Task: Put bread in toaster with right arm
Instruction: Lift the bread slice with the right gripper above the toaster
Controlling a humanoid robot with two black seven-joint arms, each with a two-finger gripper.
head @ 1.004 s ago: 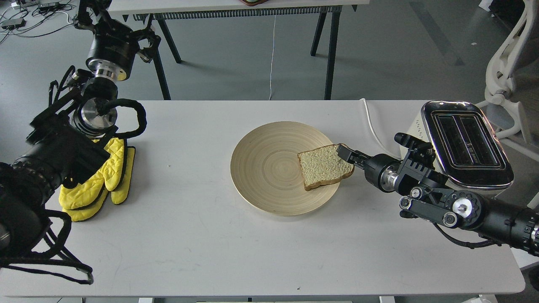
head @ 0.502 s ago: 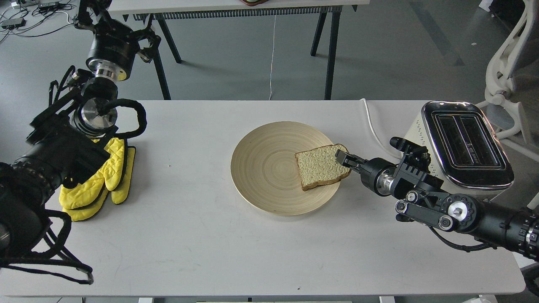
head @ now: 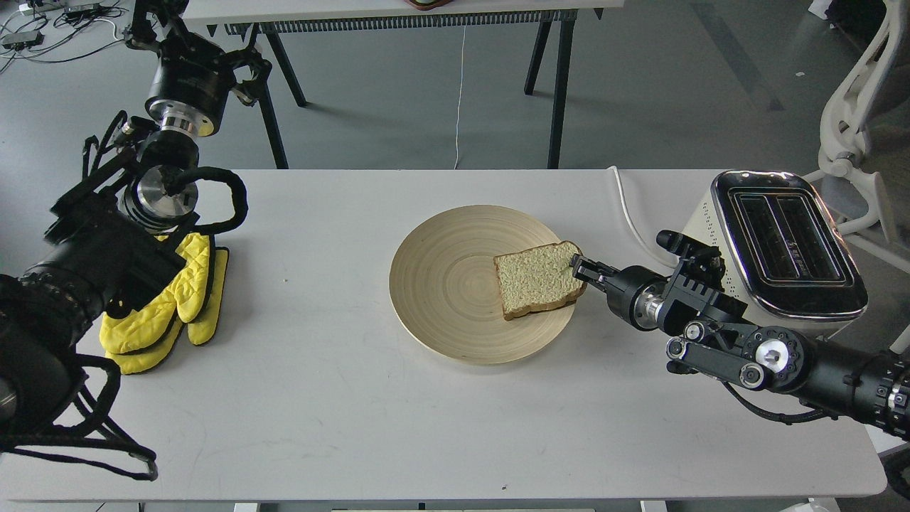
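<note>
- The bread (head: 534, 279) is lying flat on the right side of the round wooden plate (head: 441, 284), its rounded top pointing right toward the toaster (head: 782, 242) and its straight bottom edge facing the plate's centre; its long axis is running roughly left to right, slightly tilted.
- The right arm (head: 746, 341) is reaching in from the right across the white counter (head: 320, 398); its right end effector (head: 581, 272) is sitting at the slice's rounded edge, fingers appearing clamped on the crust.
- The toaster is standing at the counter's right edge, both slots open upward.
- The left end effector (head: 146, 21) is raised beyond the counter; its fingers are open.
- Yellow oven mitts (head: 167, 306) are lying at the left.
</note>
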